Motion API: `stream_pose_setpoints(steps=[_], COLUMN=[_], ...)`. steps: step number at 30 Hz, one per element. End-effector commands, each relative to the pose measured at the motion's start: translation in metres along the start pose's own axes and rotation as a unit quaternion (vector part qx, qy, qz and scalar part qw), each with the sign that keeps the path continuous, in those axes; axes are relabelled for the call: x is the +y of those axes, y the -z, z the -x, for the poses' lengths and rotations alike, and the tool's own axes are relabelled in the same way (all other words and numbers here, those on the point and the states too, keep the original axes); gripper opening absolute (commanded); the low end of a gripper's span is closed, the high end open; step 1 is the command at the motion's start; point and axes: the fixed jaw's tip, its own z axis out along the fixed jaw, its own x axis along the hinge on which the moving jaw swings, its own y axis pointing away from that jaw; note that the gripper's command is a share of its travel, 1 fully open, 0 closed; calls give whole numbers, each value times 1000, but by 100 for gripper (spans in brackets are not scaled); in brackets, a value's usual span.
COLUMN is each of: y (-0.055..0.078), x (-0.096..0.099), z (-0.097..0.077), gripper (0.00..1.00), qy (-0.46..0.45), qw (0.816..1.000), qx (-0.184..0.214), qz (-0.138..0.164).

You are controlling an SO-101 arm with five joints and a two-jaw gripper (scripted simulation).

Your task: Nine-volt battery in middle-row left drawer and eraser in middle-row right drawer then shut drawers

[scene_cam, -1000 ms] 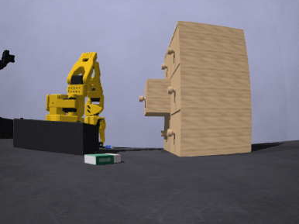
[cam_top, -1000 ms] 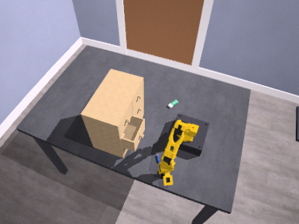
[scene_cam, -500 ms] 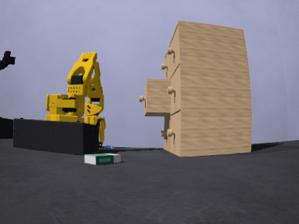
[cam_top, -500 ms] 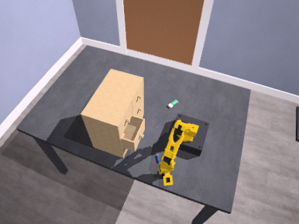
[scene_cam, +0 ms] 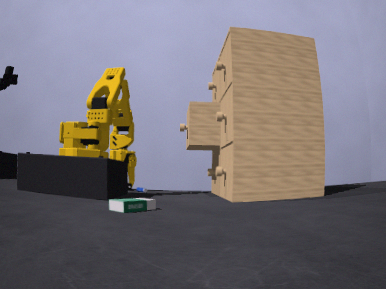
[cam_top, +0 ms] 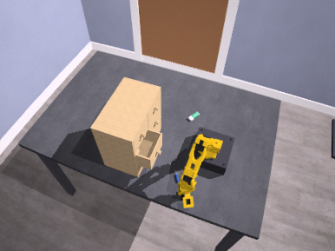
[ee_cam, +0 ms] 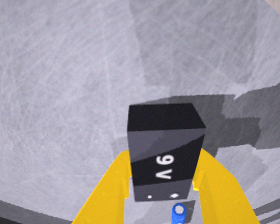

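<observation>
My gripper (cam_top: 181, 194) (scene_cam: 131, 184) (ee_cam: 161, 188) is shut on the nine-volt battery (ee_cam: 165, 150), low at the table's front edge. The battery is black with "9V" on it, one jaw on each side; it is hidden in the exterior view and cannot be made out in the top view. The wooden chest (cam_top: 114, 148) (scene_cam: 275, 114) stands left of the arm in the top view. Its middle-row left drawer (cam_top: 155, 159) (scene_cam: 204, 126) is pulled out, and its visible interior looks empty. The green and white eraser (cam_top: 195, 115) (scene_cam: 135, 205) lies on the table behind the arm's base.
A small blue cylindrical thing (cam_top: 176, 178) (scene_cam: 141, 189) (ee_cam: 178, 215) lies on the table (cam_top: 243, 190) close beside the gripper. The black base block (cam_top: 217, 166) (scene_cam: 65, 175) carries the arm. The open drawer sticks out toward the arm's side.
</observation>
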Motion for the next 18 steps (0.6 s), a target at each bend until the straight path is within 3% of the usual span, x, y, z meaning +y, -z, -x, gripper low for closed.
stream_pose_setpoints(steps=[1, 15, 18], y=[-3, -3, 4], x=[0, 0, 0], z=[0, 0, 1], gripper=[0, 0, 0], qy=[4, 4, 4], qw=[1000, 1000, 1000], qx=[0, 0, 0], qz=[1, 1, 1])
